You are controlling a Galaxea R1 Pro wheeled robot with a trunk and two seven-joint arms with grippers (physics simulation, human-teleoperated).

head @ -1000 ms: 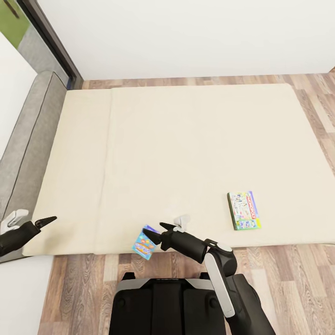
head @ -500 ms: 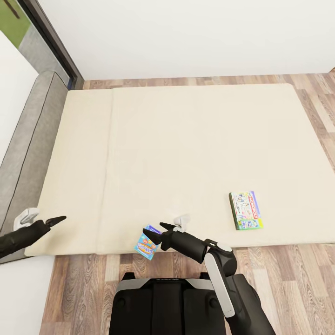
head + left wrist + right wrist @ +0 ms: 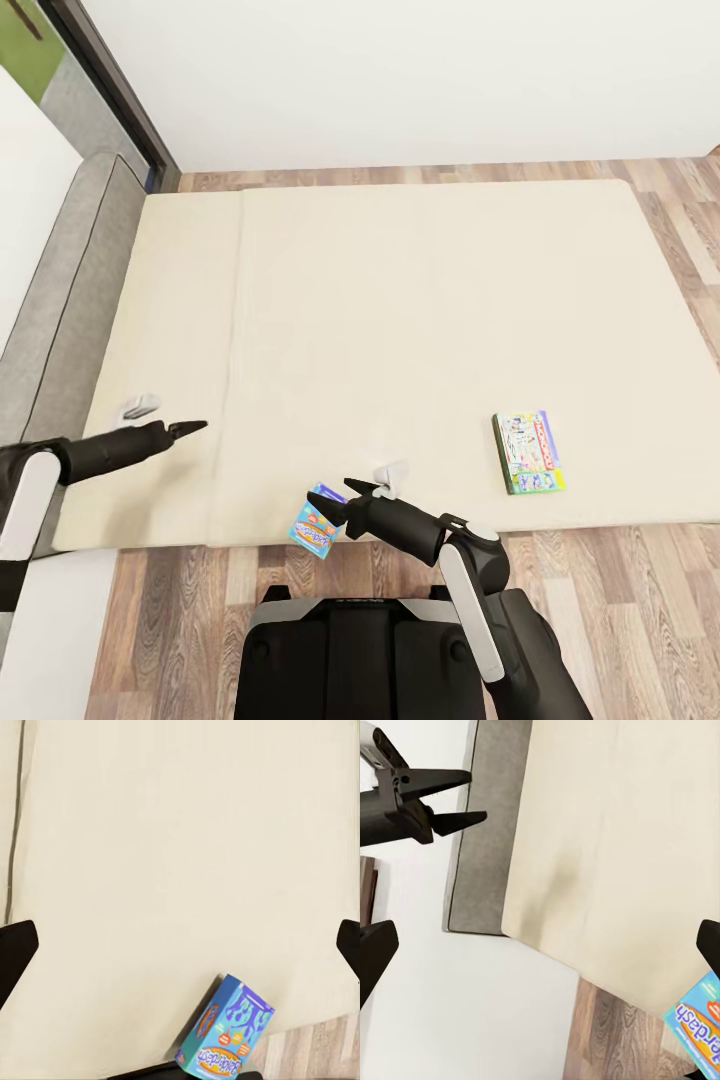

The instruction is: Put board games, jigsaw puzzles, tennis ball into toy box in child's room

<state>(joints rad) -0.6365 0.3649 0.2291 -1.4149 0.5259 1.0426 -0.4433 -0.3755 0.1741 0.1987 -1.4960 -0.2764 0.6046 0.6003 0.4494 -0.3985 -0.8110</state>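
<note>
Beige bed: right gripper open over the blue board game; left gripper spread, empty.

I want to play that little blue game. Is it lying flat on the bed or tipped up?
Lying flat. The blue board game lies flat at the bed's near edge, beside the right tool; it isn't gripped.

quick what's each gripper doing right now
Left gripper: open, empty, over the bed.
Right gripper: open over the blue board game.
</note>
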